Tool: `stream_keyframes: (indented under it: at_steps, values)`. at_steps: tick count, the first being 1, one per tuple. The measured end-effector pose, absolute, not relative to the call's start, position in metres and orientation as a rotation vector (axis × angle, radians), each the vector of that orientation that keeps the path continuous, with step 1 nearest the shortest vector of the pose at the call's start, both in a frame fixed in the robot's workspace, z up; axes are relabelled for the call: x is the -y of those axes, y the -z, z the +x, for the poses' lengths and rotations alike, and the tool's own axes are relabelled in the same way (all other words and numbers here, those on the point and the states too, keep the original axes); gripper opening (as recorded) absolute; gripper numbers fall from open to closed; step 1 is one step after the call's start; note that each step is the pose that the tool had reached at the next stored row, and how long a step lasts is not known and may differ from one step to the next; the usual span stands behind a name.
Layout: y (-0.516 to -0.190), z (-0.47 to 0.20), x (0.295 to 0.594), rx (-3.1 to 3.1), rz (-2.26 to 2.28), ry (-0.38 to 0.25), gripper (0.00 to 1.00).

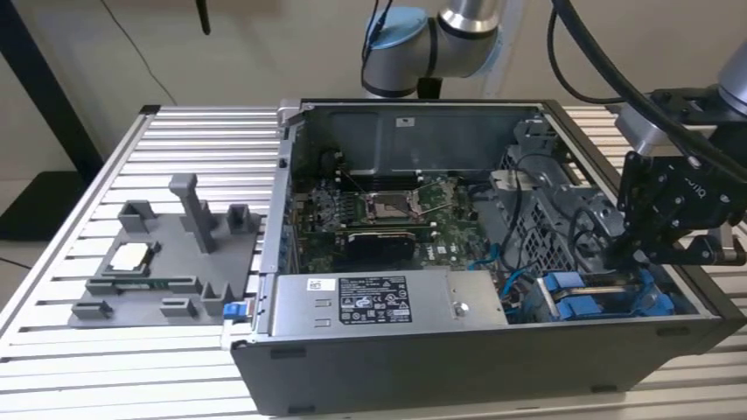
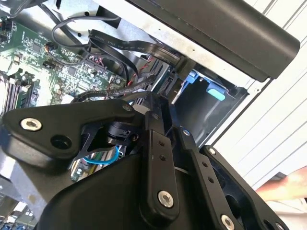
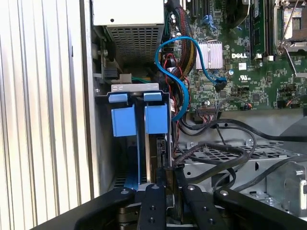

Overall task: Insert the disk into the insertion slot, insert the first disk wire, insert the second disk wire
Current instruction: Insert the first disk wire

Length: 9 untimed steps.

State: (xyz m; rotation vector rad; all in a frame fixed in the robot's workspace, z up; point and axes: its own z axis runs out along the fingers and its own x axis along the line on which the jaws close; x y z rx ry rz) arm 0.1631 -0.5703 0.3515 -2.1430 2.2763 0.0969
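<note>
end effector (image 3: 165, 173) pointing down into case (image 1: 467, 367) | pinching black wire (image 3: 184, 160) tip | beside seated disk (image 3: 156, 120)

The arm (image 1: 450, 35) arches over toward the exterior view's right. Its wrist (image 1: 683, 114) points the black hand (image 1: 618, 254) downward. In the first wrist view its fingers (image 3: 156, 191) are drawn close together.

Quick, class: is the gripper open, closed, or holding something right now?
Gripper: closed, tips beside the disk in its bay; what it pinches cannot be told.
</note>
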Motion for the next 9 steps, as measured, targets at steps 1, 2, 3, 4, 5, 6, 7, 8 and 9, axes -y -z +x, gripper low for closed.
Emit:
stream_keyframes:
  at_steps: [1, 2, 3, 4, 5, 6, 7, 8, 9]
  values:
    - [-0.3515, 0.1631, 0.5703, -2.276, -2.143, -0.097, 0.19]
    - [-0.3515, 0.1631, 0.5704, -2.276, -2.143, -0.097, 0.19]
    - [-0.3515, 0.1631, 0.5704, -2.276, -2.143, -0.097, 0.19]
    - [-0.3514, 0.1631, 0.5703, -2.276, -2.143, -0.097, 0.19]
    - [-0.3513, 0.1631, 0.5703, -2.276, -2.143, -0.097, 0.19]
    - [-0.3513, 0.1631, 0.5704, -2.276, -2.143, -0.097, 0.19]
    - [-0.3512, 0.1631, 0.5704, -2.276, -2.143, -0.097, 0.19]
    - [-0.3511, 0.1631, 0.5704, -2.276, -2.143, -0.097, 0.19]
    - [-0.3510, 0.1632, 0.5704, -2.276, -2.143, -0.097, 0.19]
